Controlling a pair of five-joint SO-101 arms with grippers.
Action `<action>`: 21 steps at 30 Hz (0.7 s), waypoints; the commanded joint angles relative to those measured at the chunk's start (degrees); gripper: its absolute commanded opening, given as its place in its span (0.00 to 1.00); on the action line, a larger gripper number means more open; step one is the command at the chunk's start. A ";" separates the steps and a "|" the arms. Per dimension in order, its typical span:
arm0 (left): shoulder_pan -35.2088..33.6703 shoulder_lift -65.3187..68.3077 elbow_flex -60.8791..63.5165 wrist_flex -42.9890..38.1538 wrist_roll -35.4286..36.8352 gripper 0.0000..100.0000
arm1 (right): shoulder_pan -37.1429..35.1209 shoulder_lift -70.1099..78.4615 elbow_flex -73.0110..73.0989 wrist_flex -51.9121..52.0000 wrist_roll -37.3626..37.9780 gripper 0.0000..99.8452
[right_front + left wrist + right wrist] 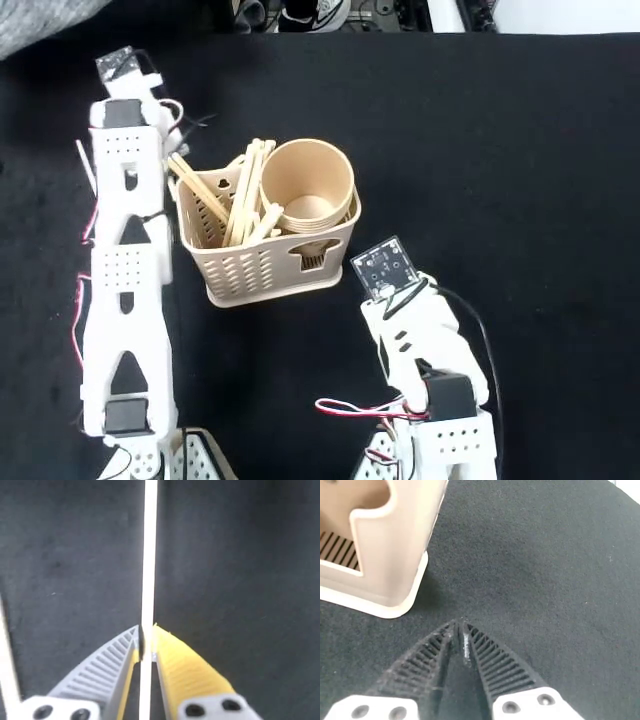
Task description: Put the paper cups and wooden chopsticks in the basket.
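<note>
On the black table [520, 150], the basket [270, 270] holds nested paper cups [305, 180] beside upright wooden chopsticks [245, 195]; the left gripper [146, 632] pinches a single chopstick [149, 555], and the right gripper [459, 626], jaws together and empty, sits near the basket's corner.

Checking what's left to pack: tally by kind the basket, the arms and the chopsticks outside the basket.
Basket: 1
Robot arms: 2, left arm, right arm
Wooden chopsticks outside the basket: 2, held chopstick in the left gripper, loose chopstick beside it
Total: 5
</note>
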 commanded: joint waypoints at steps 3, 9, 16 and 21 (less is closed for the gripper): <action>-6.02 -16.70 -2.77 6.59 -5.89 0.03 | 0.53 -4.62 -0.22 0.26 0.44 0.01; -10.15 -33.49 1.19 6.59 -7.03 0.03 | 0.53 -4.62 -0.22 0.26 0.44 0.01; -8.04 -64.18 35.21 6.42 -7.21 0.03 | 0.53 -4.62 -0.22 0.26 0.44 0.01; -2.77 -86.51 56.57 2.55 -7.38 0.03 | 0.53 -4.62 -0.22 0.26 0.44 0.01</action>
